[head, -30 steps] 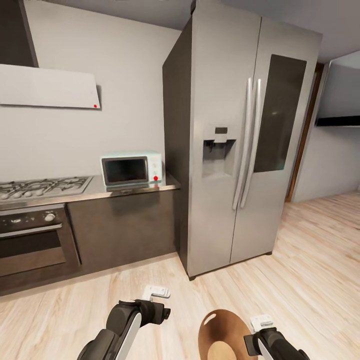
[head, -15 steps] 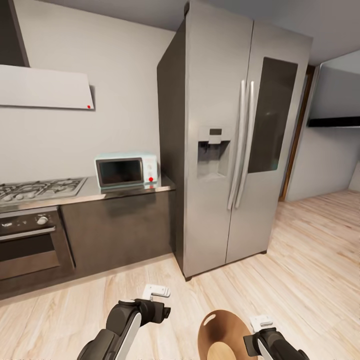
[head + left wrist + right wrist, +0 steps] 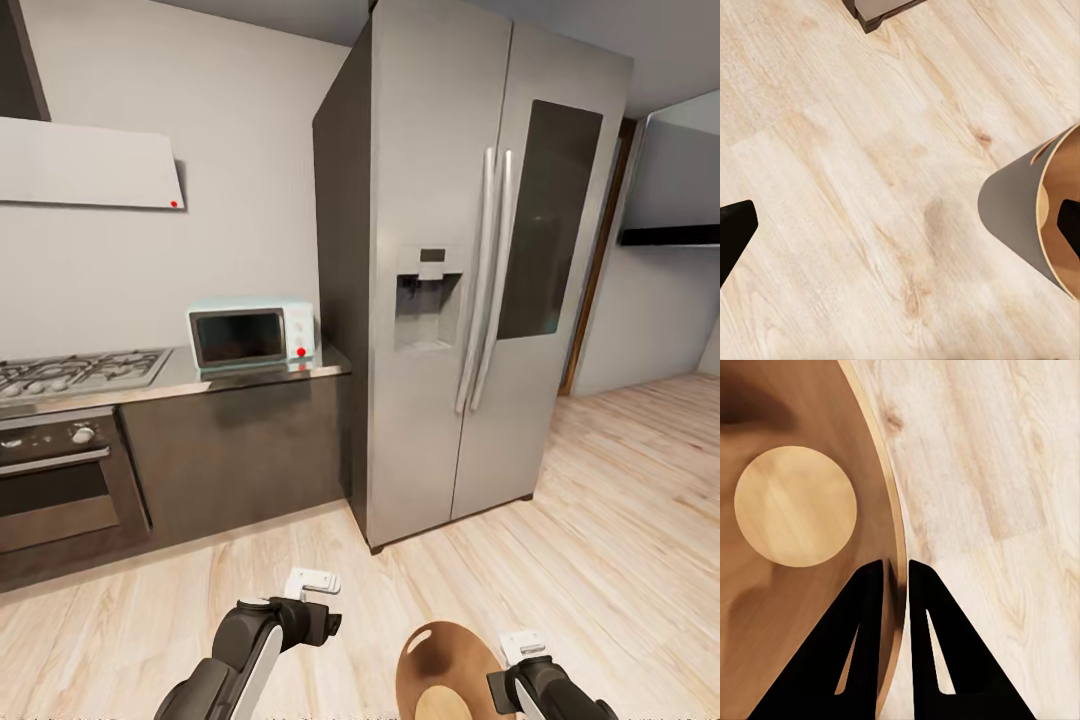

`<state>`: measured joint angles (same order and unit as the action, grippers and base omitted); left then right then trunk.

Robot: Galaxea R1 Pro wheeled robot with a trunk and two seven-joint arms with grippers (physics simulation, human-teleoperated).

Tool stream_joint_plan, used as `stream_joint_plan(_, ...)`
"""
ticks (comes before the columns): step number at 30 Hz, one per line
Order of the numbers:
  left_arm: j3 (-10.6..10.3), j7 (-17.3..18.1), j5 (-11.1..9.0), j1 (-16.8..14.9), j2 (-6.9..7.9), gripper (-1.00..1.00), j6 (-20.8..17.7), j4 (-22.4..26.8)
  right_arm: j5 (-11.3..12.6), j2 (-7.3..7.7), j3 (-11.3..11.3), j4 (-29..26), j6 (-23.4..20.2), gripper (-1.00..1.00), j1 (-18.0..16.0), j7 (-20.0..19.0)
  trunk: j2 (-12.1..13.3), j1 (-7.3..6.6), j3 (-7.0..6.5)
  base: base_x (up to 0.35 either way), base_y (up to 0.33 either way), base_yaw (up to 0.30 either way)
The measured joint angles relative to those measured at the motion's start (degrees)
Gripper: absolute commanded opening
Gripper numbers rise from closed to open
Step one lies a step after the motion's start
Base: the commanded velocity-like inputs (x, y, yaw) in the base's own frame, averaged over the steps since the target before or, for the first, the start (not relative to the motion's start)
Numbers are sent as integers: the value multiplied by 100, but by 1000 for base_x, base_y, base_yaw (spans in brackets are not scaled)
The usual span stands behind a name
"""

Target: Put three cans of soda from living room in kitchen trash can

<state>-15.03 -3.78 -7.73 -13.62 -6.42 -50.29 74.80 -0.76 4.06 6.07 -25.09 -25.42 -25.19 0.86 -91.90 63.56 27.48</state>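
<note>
R end effector (image 3: 894, 577) is clamped on the rim of the tash can (image 3: 802, 510): one finger inside the tan wall, one outside, rim pinched between them. Bin hangs low w/ its mouth up toward the head cam (image 3: 440, 665), just inboard of the R end effector (image 3: 522, 650). Inside I see only the bare round bottom, no soda cans in it. L end effector (image 3: 312, 582) carries nothing; its fingers (image 3: 735, 232) sit wide apart w/ bare wood floor (image 3: 870, 172) between them, and the bin wall (image 3: 1020, 217) shows just off its far finger.

Setting is the kitchen: steel fridge (image 3: 470, 280) ahead of both end effectors, microwave (image 3: 250, 335) on the counter (image 3: 180, 385) beyond the L one, oven (image 3: 60, 480) further out that side. Doorway past the fridge, beyond the R end effector.

Risks, as I judge them:
- Grip is a thin rim pinch at one edge, so the bin's weight hangs off-centre. A base turn or stop could swing it and let the rim slip out → bin drops, rolls.
- Bin rides close to the L end effector; any arm move inward could knock it and twist it in the pinch.
- Fridge corner is near on the way to the doorway; a tight turn could clip bin or R arm.
- Cans not seen here, so they're prob. still to fetch; dropping them into a dangling bin would add load to a weak hold. Can't tell how firm the clamp is.
</note>
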Motion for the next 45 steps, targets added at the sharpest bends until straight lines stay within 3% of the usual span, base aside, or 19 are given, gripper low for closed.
stream_joint_plan(6,-3,0,4,0,0,100,10,0,-3,0,0,9,0,-100,0,0,0,0,56,0,0,0)
stream_joint_plan(17,-9,0,33,15,8,100,381,0,-4,0,0,18,-1,-100,0,0,0,0,158,0,0,0)
stream_joint_plan(45,-13,5,35,18,9,100,414,0,-18,0,18,-49,-14,-100,-1,15,0,0,382,0,0,0)
